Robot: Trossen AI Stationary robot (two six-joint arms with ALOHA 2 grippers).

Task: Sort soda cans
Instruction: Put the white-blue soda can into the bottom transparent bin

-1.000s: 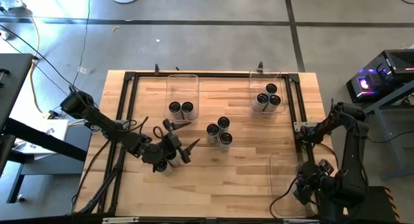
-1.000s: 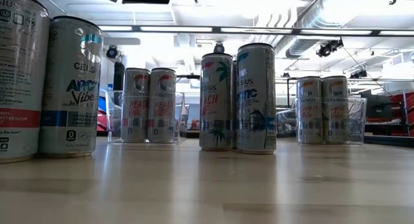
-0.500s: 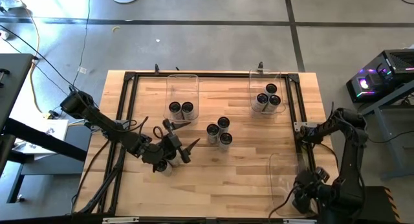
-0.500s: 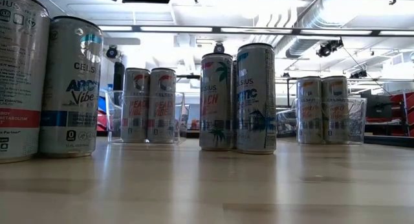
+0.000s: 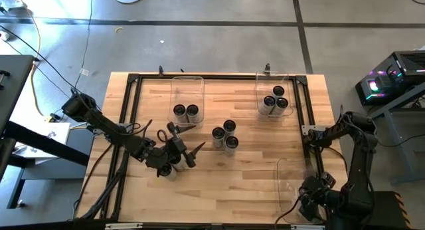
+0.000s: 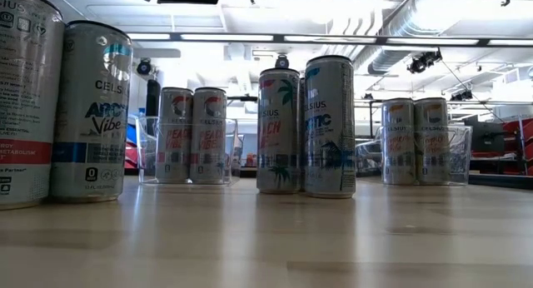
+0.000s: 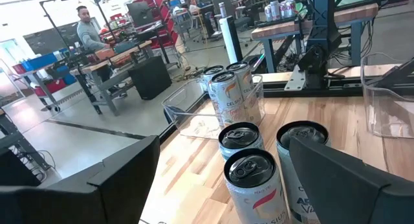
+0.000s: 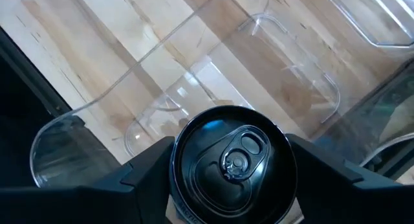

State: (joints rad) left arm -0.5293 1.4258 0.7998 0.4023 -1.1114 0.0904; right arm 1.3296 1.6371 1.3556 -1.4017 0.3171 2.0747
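Three soda cans (image 5: 226,135) stand in a cluster mid-table. Two more (image 5: 186,112) stand in the far-left clear bin (image 5: 187,87), and three (image 5: 273,102) in the far-right clear bin (image 5: 272,80). Two cans (image 5: 167,170) stand under my left arm. My left gripper (image 5: 189,152) is open and level. It points at the middle cluster (image 7: 252,179) and touches nothing. My right gripper (image 5: 311,198), near the table's front right corner, is shut on a soda can (image 8: 233,160) over a third clear bin (image 5: 284,171). My right gripper pinches the can's side wall just below its top rim (image 8: 178,160) between its two fingers (image 8: 139,175), one on either side. The fingers come steeply from above. The can stays upright, top up, over the clear bin (image 8: 326,88). The can itself hides its bottom.
A black metal frame (image 5: 129,123) runs along the table's edges. The wood between the middle cluster and the near-right bin is bare. Beyond the table lie benches, cables and equipment, and a person (image 7: 84,30) stands far off in the room.
My right gripper has gone a little toward the table's near edge and down with its can, which stays upright; it is still moving.
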